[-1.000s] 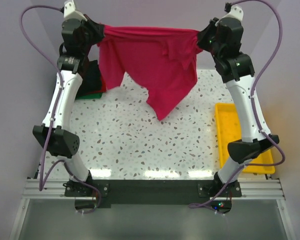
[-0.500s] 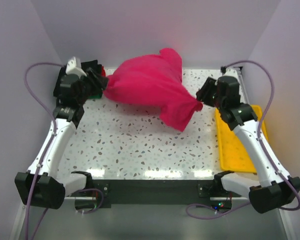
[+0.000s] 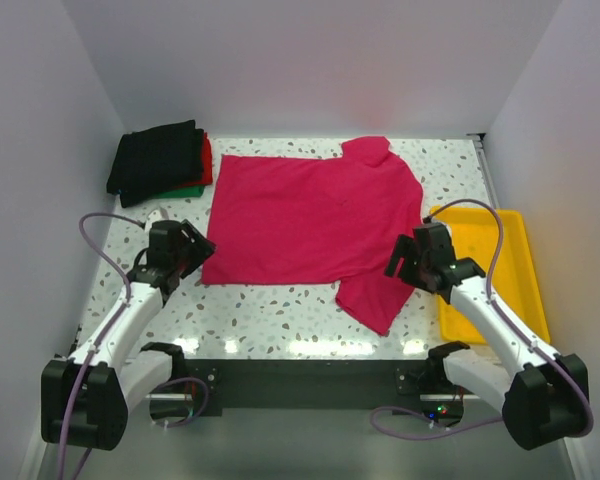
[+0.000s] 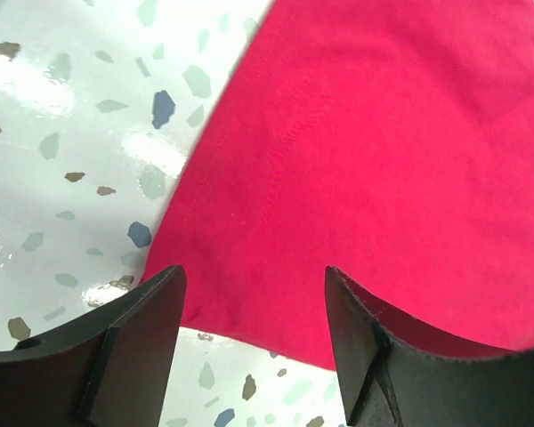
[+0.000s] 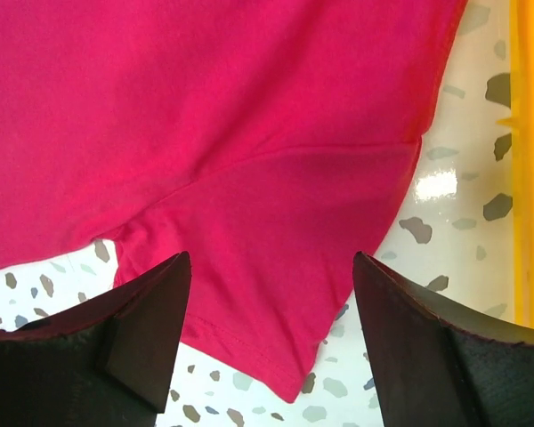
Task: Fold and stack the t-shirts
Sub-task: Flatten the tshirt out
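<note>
Nearest me, the left gripper (image 3: 198, 256) is hovering low over the near-left corner of the pink t-shirt (image 3: 315, 215). Its jaws are standing wide apart and gripping nothing; the hem is lying loose on the table (image 3: 280, 312) beneath.

The right gripper (image 3: 404, 258) is doing the same over the near-right sleeve, jaws spread and empty, just beside the yellow tray (image 3: 513, 262).

They are sitting at opposite corners, likely because that spacing is what lays cloth out flat.

The shirt is lying spread mid-table, mostly smooth and ready for folding, I judge.

Far left, the stack of folded shirts (image 3: 160, 160) is waiting just beside its far corner, black on top, presumably to receive it.
</note>
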You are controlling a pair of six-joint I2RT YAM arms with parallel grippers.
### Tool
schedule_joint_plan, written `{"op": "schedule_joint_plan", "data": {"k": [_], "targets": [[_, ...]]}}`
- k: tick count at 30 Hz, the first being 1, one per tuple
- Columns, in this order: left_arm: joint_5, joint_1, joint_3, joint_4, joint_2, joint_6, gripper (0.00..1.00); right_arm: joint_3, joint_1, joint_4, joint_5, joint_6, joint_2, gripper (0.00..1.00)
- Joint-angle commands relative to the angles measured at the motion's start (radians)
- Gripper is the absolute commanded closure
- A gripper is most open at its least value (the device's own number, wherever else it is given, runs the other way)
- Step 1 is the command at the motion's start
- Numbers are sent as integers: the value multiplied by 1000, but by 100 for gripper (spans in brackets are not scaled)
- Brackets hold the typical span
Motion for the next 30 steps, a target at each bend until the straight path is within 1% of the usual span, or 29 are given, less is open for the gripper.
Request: {"op": "schedule_joint_plan", "data": {"k": [1,5,6,10,15,19,24,26,29,30], "targets": [[-99,4,5,-3,5,-74,33,-39,-1,36,-23,63,-52,23],[-149,5,12,-69,10,-117,39,-52,-1,32,-25,77,-81,23],[-180,5,9,-86,7,-131,39,-49,-2,27,-28,77,-86,23],[-221,4,-25,-149,-19,-202,39,-36,-1,19,-23,74,-84,23],[-180,2,-74,-131,-21,-220,41,-24,-1,36,-23,77,-52,23],[-134,-10,-114,-77,4,-235,43,-9,-1,38,-20,71,-20,24],[-161,-70,-126,-39,39,-265,43,-7,-1,36,4,69,-15,24],[-172,-77,-124,-34,61,-274,44,-10,-2,30,18,66,-21,24],[-180,-84,-130,-8,93,-280,51,-13,-1,27,49,69,-23,24],[-183,-84,-130,-2,111,-281,56,-12,-1,27,60,71,-20,24]]}}
